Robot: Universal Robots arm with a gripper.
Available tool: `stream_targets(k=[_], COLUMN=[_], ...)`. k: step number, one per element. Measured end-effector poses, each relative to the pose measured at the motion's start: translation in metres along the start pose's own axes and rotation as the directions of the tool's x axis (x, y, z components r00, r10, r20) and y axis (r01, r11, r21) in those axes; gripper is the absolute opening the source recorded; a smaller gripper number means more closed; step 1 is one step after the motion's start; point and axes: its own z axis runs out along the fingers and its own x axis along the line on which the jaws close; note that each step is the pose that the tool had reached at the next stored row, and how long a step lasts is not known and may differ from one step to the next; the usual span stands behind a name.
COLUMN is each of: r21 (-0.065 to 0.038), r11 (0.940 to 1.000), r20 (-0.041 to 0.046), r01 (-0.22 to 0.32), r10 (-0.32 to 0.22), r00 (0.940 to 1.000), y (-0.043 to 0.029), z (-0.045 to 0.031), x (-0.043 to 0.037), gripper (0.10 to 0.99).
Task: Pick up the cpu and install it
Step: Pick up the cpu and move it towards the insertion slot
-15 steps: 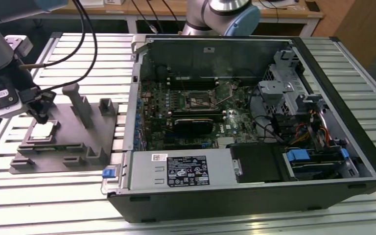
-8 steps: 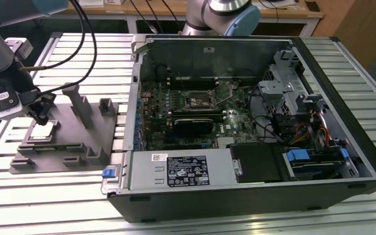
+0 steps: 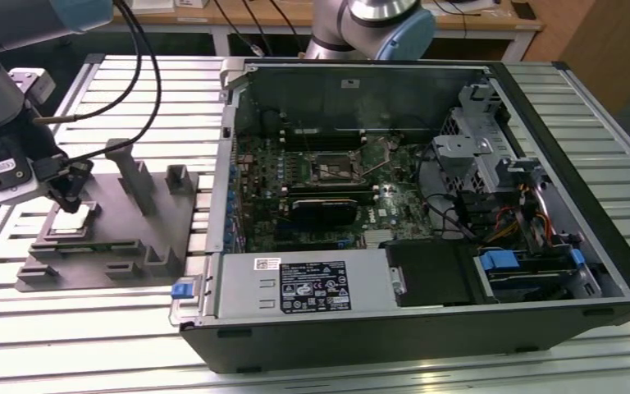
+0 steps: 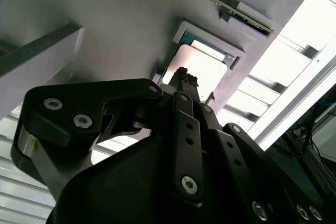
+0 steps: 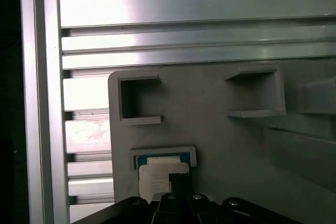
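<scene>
The cpu (image 3: 78, 217), a pale silver square, lies in a shallow recess of the grey plastic tray (image 3: 129, 238) at the exterior view's left. My gripper (image 3: 69, 199) points straight down over it. In the second wrist view the gripper (image 4: 182, 72) has its narrow fingers pressed together, tips just above the cpu (image 4: 202, 69). A teal strip of circuit board shows along one edge of the chip. The first wrist view shows the cpu (image 5: 154, 178) just ahead of the gripper (image 5: 178, 178). The chip is not lifted off the tray (image 5: 210, 129).
The open computer case (image 3: 403, 312) lies on the slatted aluminium table (image 3: 96, 345), right of the tray. Its motherboard carries the dark square socket (image 3: 331, 167) near the middle. Upright blocks (image 3: 134, 176) rise from the tray beside my gripper. A second arm's base (image 3: 376, 25) stands behind the case.
</scene>
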Motion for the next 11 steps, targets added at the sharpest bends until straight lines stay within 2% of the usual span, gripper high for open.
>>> stream_targets(k=[11], r21=[0.000], r11=[1.0000], r20=[0.0000], r01=[0.000], r10=[0.000], r00=[1.0000], y=[-0.0008], z=[0.0089], x=[0.0060], gripper=[0.106])
